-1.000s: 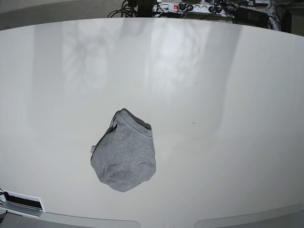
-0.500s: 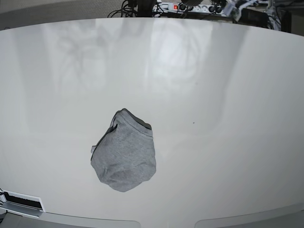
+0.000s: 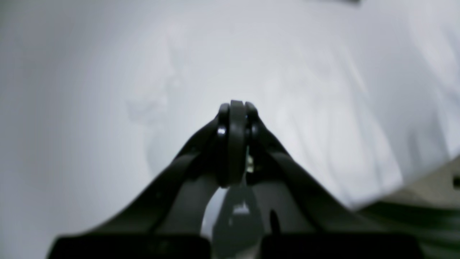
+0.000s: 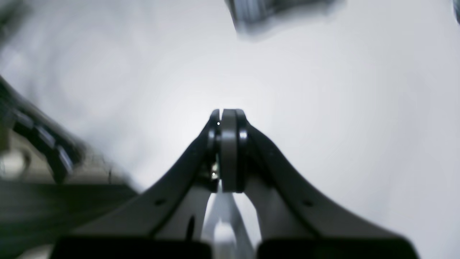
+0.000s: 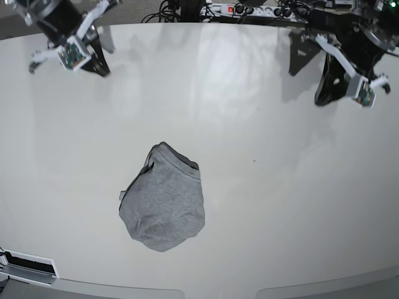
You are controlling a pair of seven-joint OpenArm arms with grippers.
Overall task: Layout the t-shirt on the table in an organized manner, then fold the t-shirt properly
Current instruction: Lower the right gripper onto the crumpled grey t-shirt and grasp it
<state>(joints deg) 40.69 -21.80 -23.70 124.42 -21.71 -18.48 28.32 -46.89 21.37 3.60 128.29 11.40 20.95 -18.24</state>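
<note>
On white table (image 5: 299, 187), crumpled grey t-shirt (image 5: 163, 199), both grippers closed

- The table (image 5: 299, 205), a glossy white top with a curved far edge, is filling almost the whole base view and is reflecting light along its 12 o'clock side.
- The t-shirt (image 5: 163, 199) is lying directly on it as a crumpled grey heap, toward 7 o'clock of the table's centre, dark-edged collar pointing to 12 o'clock.
</note>
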